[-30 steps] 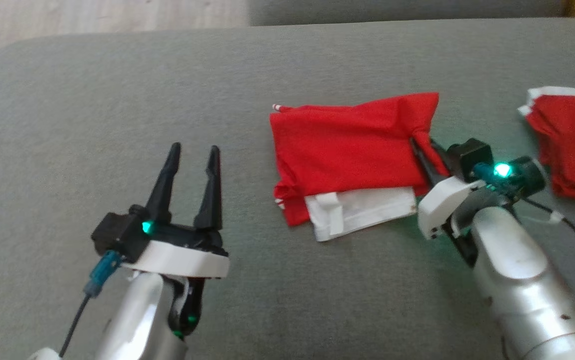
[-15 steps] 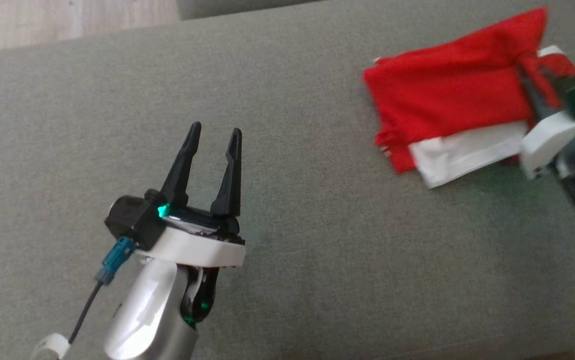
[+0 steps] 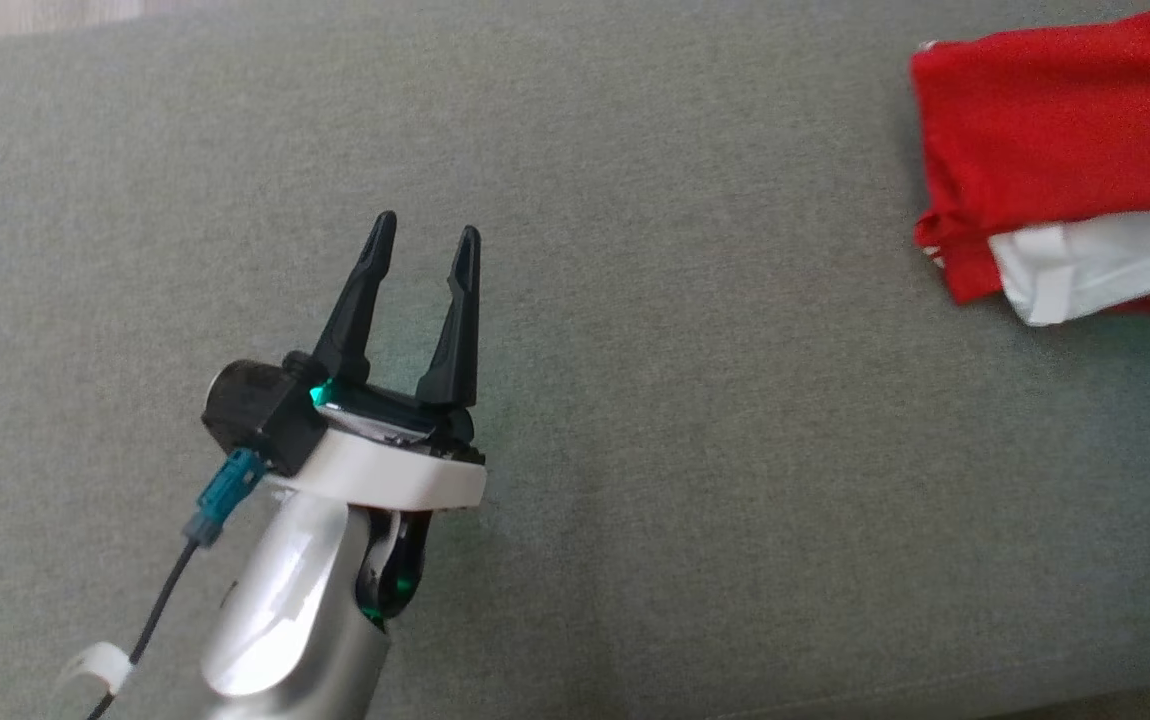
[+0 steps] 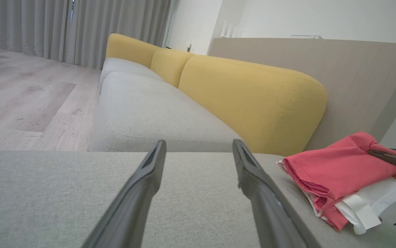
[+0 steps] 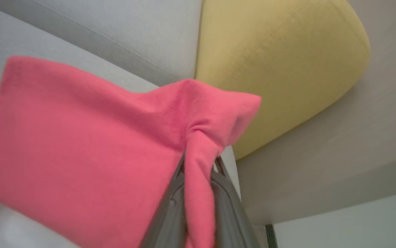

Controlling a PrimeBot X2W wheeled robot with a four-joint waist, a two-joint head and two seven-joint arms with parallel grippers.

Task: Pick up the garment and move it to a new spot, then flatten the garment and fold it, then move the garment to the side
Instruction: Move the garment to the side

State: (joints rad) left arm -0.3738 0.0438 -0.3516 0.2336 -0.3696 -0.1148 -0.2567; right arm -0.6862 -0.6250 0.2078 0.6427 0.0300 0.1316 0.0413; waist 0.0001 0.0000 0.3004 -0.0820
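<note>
The garment (image 3: 1055,150) is a folded red cloth with a white layer showing under its near edge. It lies at the far right of the grey seat, partly cut off by the head view's edge. In the right wrist view my right gripper (image 5: 199,161) is shut on a bunched corner of the garment (image 5: 81,144). The left wrist view shows the right gripper's dark fingers (image 4: 392,159) at the garment's (image 4: 335,172) far corner. My left gripper (image 3: 427,226) hovers open and empty over the seat, well to the left of the cloth, its jaws (image 4: 198,144) wide apart.
The grey seat cushion (image 3: 635,450) stretches wide around my left gripper. Yellow back cushions (image 4: 253,103) rise behind the seat, and one (image 5: 280,62) stands just beyond the garment. Wooden floor (image 4: 29,96) and curtains lie past the seat's far end.
The head camera has turned, shifting the whole picture. Relative to my left gripper, the garment has travelled right with the right gripper, which has left the head view. The left gripper stays open.
</note>
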